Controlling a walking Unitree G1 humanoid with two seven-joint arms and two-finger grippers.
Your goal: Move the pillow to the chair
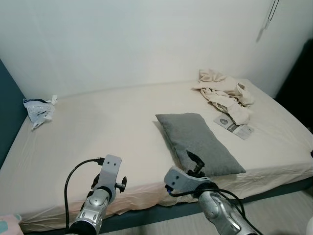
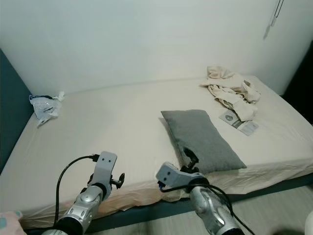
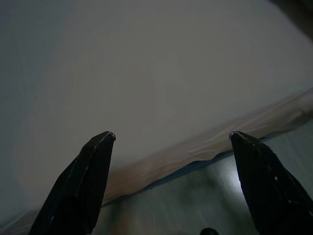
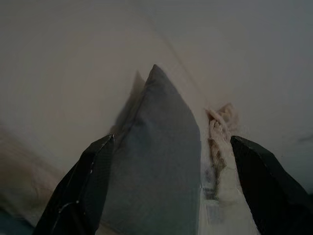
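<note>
A grey pillow [image 1: 199, 141] lies flat on the cream bed [image 1: 107, 132], right of centre and close to the front edge. My right gripper [image 4: 171, 142] is open just in front of the pillow's [image 4: 159, 161] near end, one finger on each side of that end in the right wrist view. My right arm [image 1: 195, 183] reaches over the bed's front edge. My left gripper [image 3: 171, 137] is open over the front edge of the bed, holding nothing, with my left arm [image 1: 105, 188] to the pillow's left.
Crumpled cream clothes [image 1: 224, 92] and a small printed packet [image 1: 234, 126] lie at the bed's back right. A plastic bag [image 1: 39, 110] sits at the far left by a dark blue headboard [image 1: 7, 107]. White wall behind; grey floor [image 1: 279, 210] in front.
</note>
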